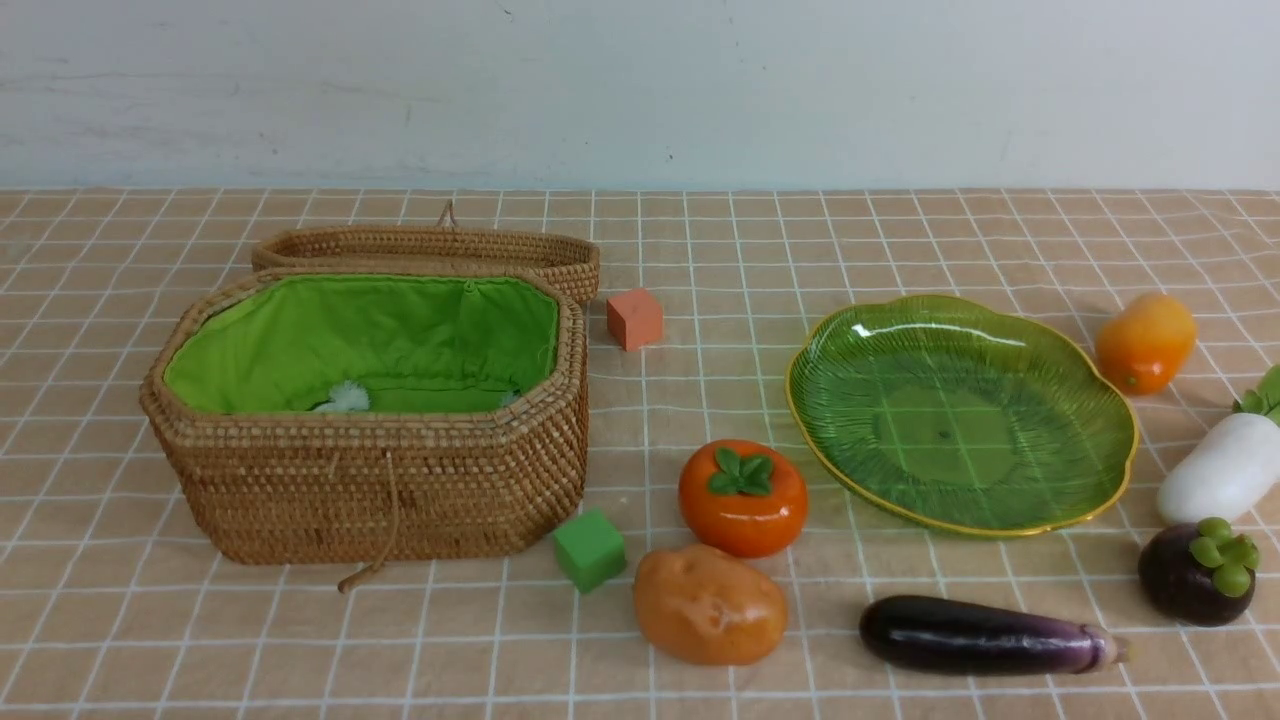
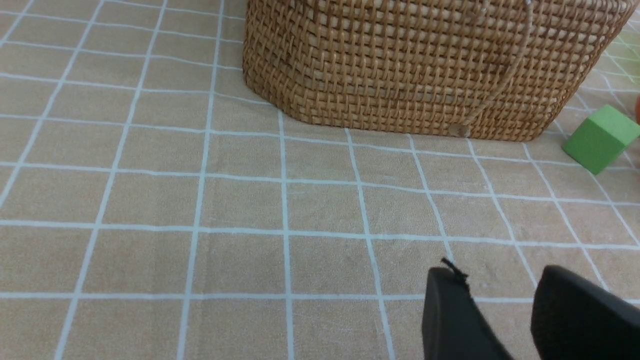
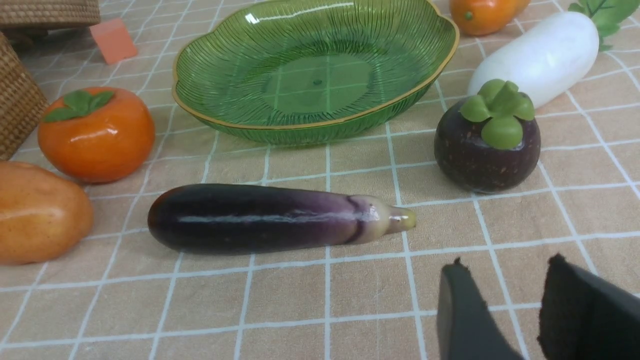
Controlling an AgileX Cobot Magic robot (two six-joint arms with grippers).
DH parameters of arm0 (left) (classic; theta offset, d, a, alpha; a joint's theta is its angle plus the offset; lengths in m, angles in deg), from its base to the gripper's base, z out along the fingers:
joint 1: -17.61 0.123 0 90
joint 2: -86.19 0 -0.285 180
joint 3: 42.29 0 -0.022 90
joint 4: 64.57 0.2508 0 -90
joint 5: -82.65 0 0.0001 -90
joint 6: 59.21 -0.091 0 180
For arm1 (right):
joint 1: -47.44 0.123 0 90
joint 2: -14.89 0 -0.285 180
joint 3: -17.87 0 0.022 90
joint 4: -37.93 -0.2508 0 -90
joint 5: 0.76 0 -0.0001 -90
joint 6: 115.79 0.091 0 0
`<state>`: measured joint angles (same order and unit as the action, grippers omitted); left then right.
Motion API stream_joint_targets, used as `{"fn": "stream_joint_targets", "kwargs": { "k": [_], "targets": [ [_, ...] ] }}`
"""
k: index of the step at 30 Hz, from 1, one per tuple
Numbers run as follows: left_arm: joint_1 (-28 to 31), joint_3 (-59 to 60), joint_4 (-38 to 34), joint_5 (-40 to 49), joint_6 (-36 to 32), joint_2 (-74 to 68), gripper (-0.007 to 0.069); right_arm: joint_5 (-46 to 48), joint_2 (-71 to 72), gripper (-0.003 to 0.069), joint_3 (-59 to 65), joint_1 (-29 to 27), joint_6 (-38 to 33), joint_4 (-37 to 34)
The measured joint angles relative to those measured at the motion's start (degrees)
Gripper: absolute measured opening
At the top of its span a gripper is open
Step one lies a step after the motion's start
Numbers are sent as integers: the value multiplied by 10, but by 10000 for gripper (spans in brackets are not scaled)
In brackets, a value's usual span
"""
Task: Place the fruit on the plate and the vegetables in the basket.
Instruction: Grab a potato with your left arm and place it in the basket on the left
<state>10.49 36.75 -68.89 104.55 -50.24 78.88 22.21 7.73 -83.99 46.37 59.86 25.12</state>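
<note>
Eggplant [image 1: 985,635] lies crosswise, stem end pointing right.

Front view: bright, even, diffuse light. Highlights sit on upper surfaces, so the source is overhead.
Shadows: soft, short, close to the bases. The oblong orange-yellow mango [image 1: 1145,342] throws a faint one toward 9 o'clock.
Glare:
- white streak at 11 o'clock on the translucent green gold-rimmed glass plate [image 1: 900,330]
- thin line along the long glossy dark purple eggplant [image 1: 985,635]
- small sheen on the round orange persimmon [image 1: 745,510]

Focus: sharp throughout, grid lines straight.
Wrist views: well lit, with the tan checked tablecloth [image 2: 200,200] weave crisp. The left gripper [image 2: 495,270] and right gripper [image 3: 505,260] are dark, with slightly soft edges.
</note>
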Motion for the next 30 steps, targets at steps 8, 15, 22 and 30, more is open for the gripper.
{"fn": "stream_joint_targets", "kwargs": {
  "k": [8,15,22,30],
  "targets": [
    [0,0,-143,-109,74,0,238,0,0,242,0,0,0,0],
    [0,0,-289,-235,129,0,236,0,0,242,0,0,0,0],
    [1,-82,-268,-110,73,0,10,-4,0,242,0,0,0,4],
    [1,-229,-245,132,-44,-89,-13,-8,0,242,0,0,2,13]
  ]
}}
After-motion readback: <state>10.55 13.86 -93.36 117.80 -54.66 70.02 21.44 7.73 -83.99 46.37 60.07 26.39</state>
